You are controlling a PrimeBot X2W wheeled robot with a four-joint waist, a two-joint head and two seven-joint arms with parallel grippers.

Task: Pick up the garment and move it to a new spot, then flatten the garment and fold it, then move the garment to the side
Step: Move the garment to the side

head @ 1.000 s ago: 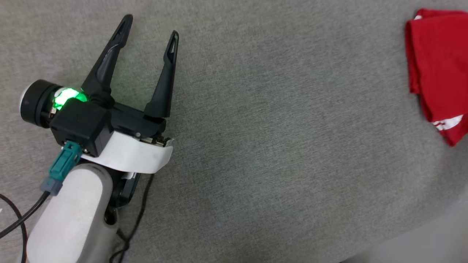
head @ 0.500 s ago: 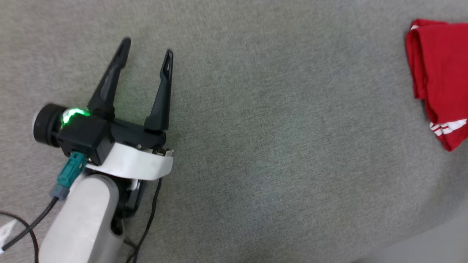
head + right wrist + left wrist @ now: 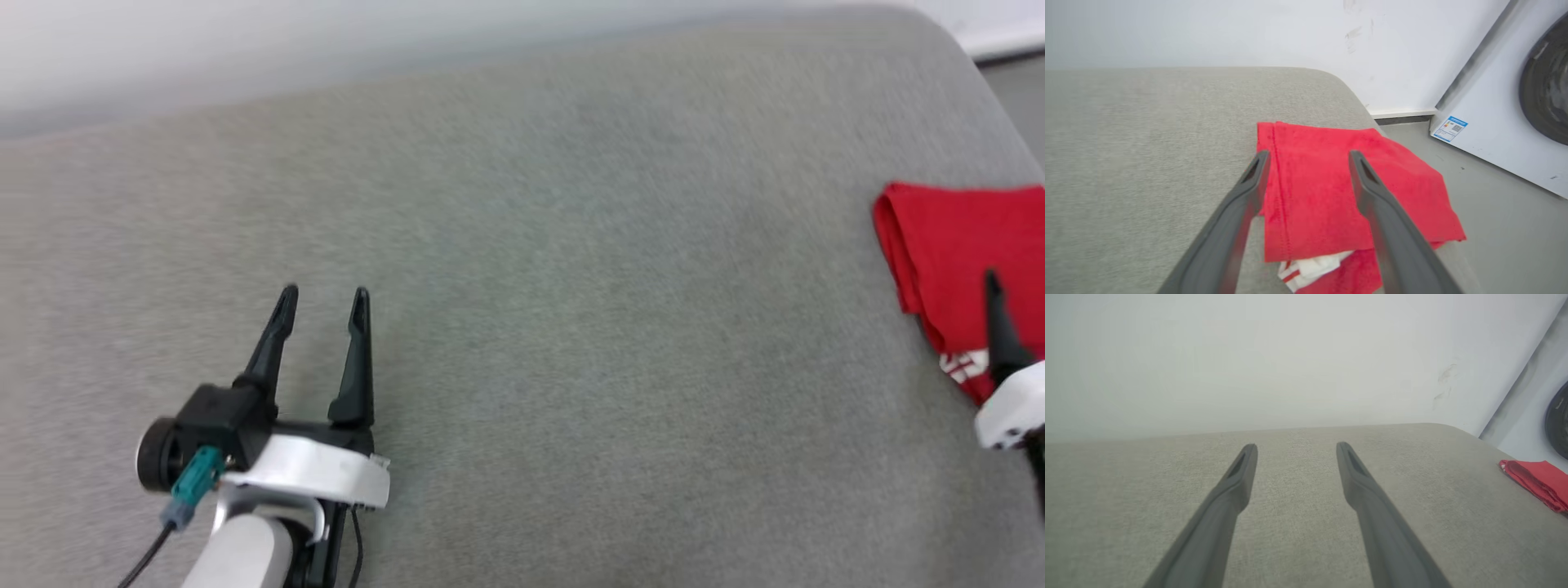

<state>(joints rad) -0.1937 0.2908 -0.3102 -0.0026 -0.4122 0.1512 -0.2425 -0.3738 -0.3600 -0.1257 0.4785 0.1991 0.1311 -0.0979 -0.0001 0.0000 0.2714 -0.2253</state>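
**Worktop** (image 3: 612, 327): grey, cloth-covered, with rounded corners. It is set against a pale wall (image 3: 1249, 355).

**Garment** (image 3: 955, 237): red and folded into a flat packet. It is laid at the right end of the worktop, close to the right edge, well apart from the left end effector. In the right wrist view the garment (image 3: 1323, 192) is seen with a stitched hem along its left side. A white sleeve piece (image 3: 1312, 267) with red stripes is exposed under its near edge. In the left wrist view the garment (image 3: 1535, 479) is seen far to the right.

**Left end effector** (image 3: 325, 292): it is held over bare worktop at the lower left of the head view. The two dark fingers are moderately parted and nothing is held between them. The same gap is shown over grey cloth in the left wrist view (image 3: 1296, 446). A teal connector (image 3: 192, 478) and a black cable (image 3: 147, 555) are attached at the wrist.

**Right end effector** (image 3: 1309, 154): the fingers are spread apart over the left part of the garment and nothing is gripped. The cloth is not touched. In the head view one finger (image 3: 998, 327) is seen in front of the garment's near corner.

**Surroundings**: a white washer (image 3: 1515, 122) with a dark round door (image 3: 1547, 90) and a small label (image 3: 1450, 127) is placed on a grey floor (image 3: 1494, 212), right of the worktop.
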